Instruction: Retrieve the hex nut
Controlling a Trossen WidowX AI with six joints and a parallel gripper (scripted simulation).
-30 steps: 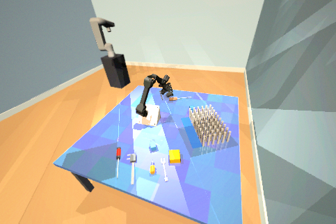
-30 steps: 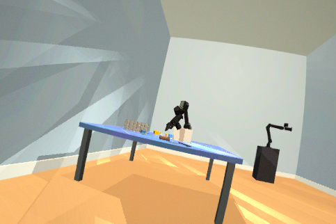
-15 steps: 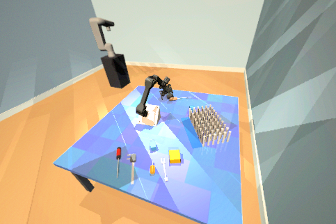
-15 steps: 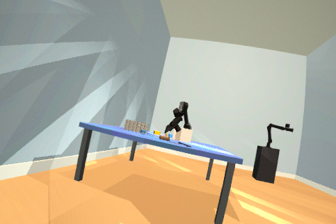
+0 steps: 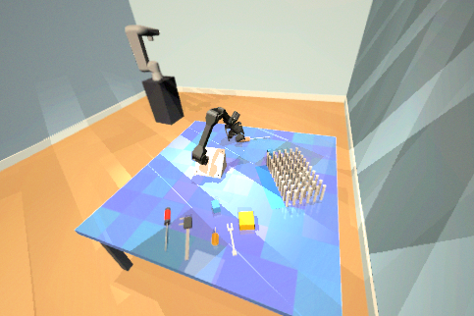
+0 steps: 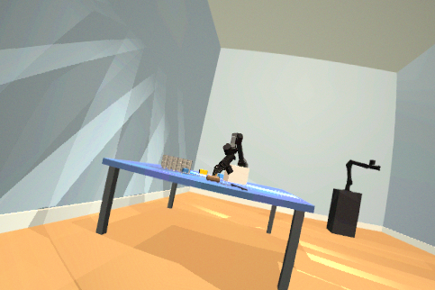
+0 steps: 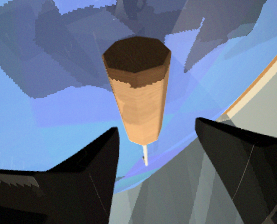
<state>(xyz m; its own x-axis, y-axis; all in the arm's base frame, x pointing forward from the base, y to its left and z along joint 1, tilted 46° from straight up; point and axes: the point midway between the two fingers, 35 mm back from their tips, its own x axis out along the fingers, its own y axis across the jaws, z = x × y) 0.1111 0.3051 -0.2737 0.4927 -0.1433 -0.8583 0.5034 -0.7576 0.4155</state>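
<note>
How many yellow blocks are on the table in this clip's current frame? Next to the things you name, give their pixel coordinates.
1: the yellow block (image 5: 246, 221) (image 6: 203, 171), beside the white double-ended wrench (image 5: 233, 240). Others could be hidden behind the arm (image 5: 209, 132) (image 6: 240, 150).

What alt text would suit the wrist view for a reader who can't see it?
A tool's wooden handle, dark at its near end, points its thin pale shaft away over a blue table. The end effector's two black fingers stand apart below, not gripping it.

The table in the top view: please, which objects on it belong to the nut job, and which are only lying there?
For the job:
- metal spacers
- wooden-handled tool
- gripper

Apparently just lying about:
- red-handled screwdriver
- yellow block
- white wrench
</note>
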